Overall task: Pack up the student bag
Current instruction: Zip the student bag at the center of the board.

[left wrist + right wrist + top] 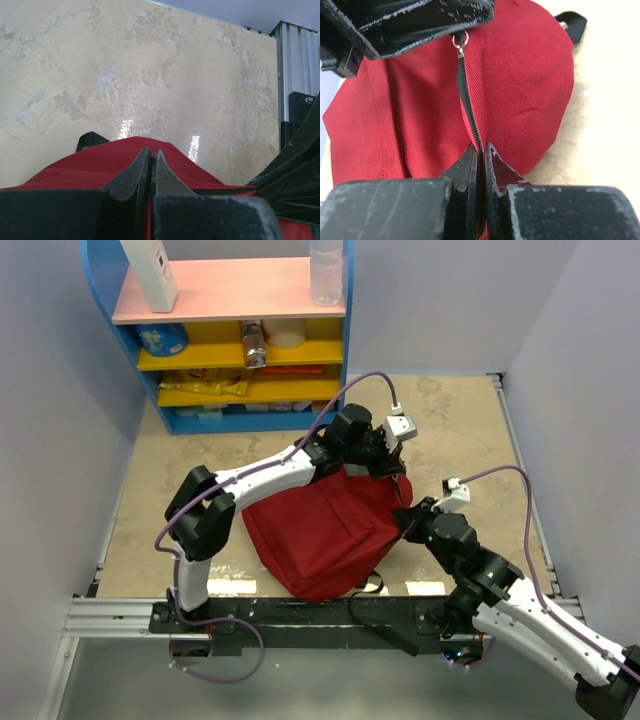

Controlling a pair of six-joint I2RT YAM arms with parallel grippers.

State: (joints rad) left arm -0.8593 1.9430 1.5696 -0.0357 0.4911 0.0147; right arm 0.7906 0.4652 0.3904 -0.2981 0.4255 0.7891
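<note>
Top cam: the student bag lies on the table right between the two arms, roughly mid-table, with a blue shelf of bottles back in the far left corner. The left arm reaches across the bag, so the left end effector sits at its far right end. The right end effector is just below it, on that same end.

Left wrist cam: the left end effector is pinched tight, and the red fabric humps right up to its tips. A black strap pokes out behind.

Right wrist cam: the right end effector is clamped narrow on the bag's zipper seam. Further up, the metal zipper pull runs straight into the left end effector, so that one's holding the bag by the pull.
</note>
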